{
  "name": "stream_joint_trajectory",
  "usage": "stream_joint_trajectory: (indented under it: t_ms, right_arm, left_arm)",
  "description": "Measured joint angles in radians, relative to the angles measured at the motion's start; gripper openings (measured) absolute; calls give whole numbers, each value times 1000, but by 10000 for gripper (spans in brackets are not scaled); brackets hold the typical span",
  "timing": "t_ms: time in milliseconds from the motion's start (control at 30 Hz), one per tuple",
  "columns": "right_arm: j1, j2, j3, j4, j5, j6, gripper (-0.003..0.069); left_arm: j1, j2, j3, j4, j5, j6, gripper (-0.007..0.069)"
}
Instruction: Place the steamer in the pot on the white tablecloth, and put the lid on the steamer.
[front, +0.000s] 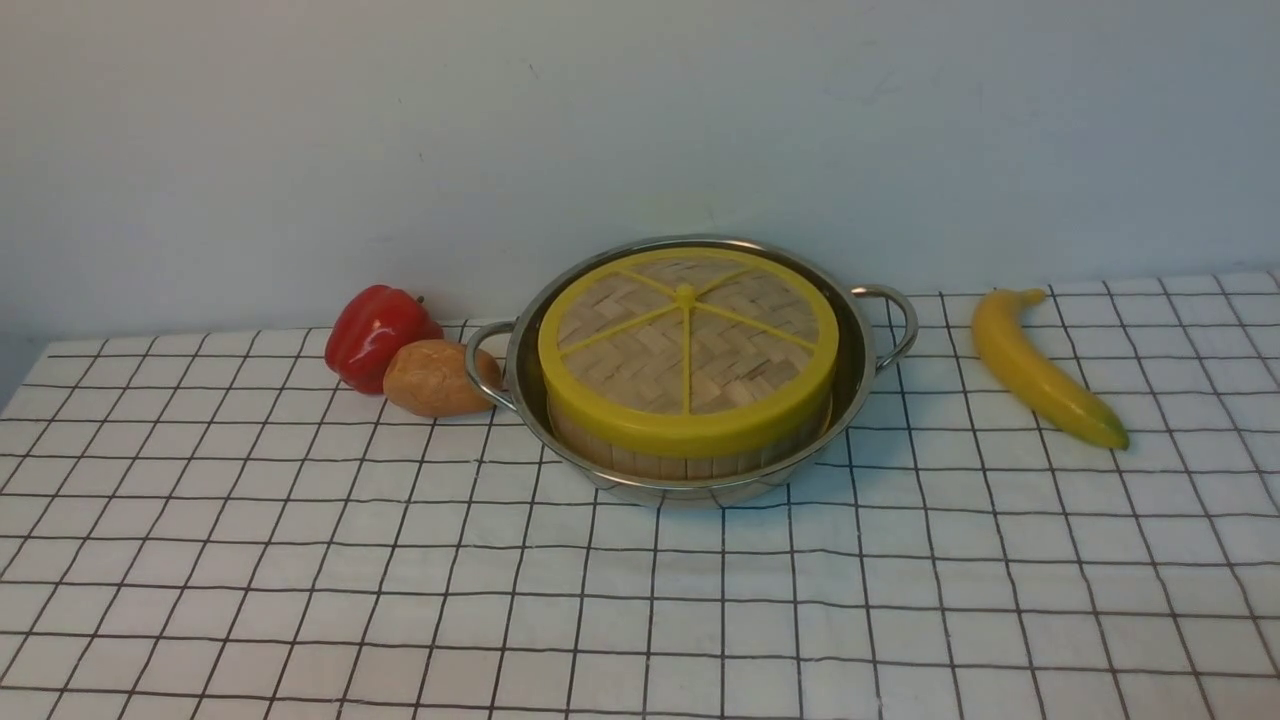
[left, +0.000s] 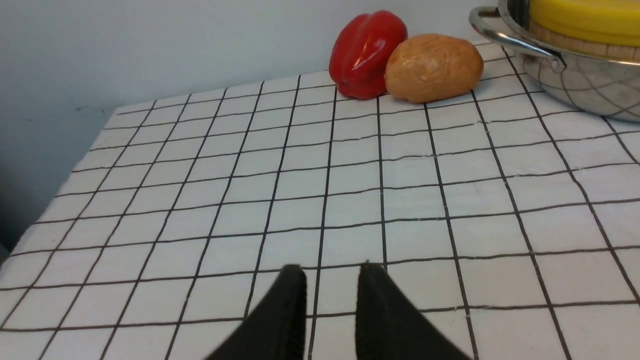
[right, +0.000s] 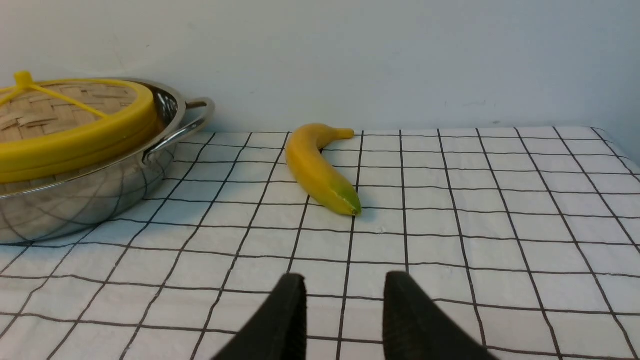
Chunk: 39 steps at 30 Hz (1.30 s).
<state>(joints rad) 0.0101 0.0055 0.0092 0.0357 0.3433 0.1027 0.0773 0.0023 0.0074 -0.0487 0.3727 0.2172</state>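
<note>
1. Centrally on the white tablecloth (front: 300, 560), which covers the bench with its thin black grid of squares, stands the pot (front: 860, 370): wide, shallow, shiny steel, with a loop handle at each side.
2. Inside the pot sits the steamer (front: 690, 458), only its pale bamboo-slat wall showing below the cover.
3. On top of the steamer lies the lid (front: 640, 365), a flat woven-bamboo disc with a broad yellow rim and yellow spokes that meet at a small centre knob. It looks tilted, its far edge higher than its near edge.
4. A red pepper (front: 375, 335) and a brown potato (front: 435, 378) lie touching each other just left of the pot, the potato against the left handle.
5. A yellow banana (front: 1040, 368) with a greenish tip lies to the right of the pot, apart from it.
6. In the left wrist view the left gripper (left: 330, 280) hangs over bare cloth, released, its black fingers parted with nothing between them.
7. In the right wrist view the right gripper (right: 345, 290) is likewise released and empty, over bare cloth on the near side of the banana.
</note>
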Motion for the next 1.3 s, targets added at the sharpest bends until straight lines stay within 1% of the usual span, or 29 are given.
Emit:
stream_joint_trajectory:
  t_ms: [1300]
  right_arm:
    - [0,0,0,0,0,0,240]
  left_arm:
    - [0,-1,0,4,-3,-7,202]
